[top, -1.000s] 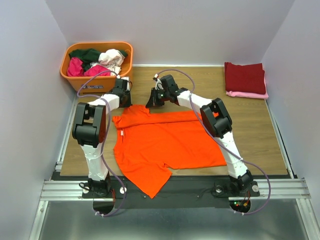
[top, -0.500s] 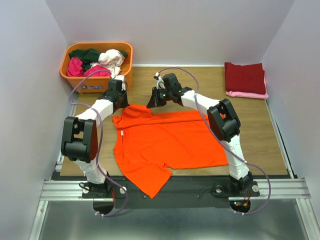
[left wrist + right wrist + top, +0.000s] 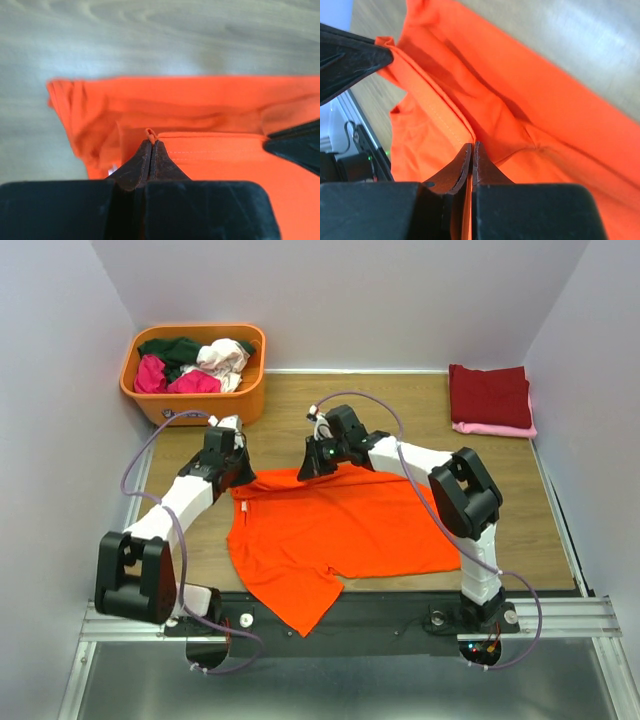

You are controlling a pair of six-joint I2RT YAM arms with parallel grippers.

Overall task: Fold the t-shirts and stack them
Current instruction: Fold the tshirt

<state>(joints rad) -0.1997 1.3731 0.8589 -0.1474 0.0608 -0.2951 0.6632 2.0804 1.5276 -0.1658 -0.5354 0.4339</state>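
Top external: bright orange cloth t-shirt [image 3: 340, 530] is spread on the wooden table [image 3: 500, 470], its far edge pinched tight by left gripper [image 3: 151, 146] and right gripper [image 3: 471, 148]. The thin pinch could be lost under uneven pulling.

We see a light-brown wood-grain tabletop [image 3: 400, 400] boxed in on three sides by plain pale lilac walls [image 3: 350, 300]: left, back and right. Along its near edge runs a ribbed silver aluminium rail [image 3: 130, 618], and below that lies a dull grey metal sheet [image 3: 350, 690]. The light is soft and even, and we catch a pale sheen on the wood in the wrist views.
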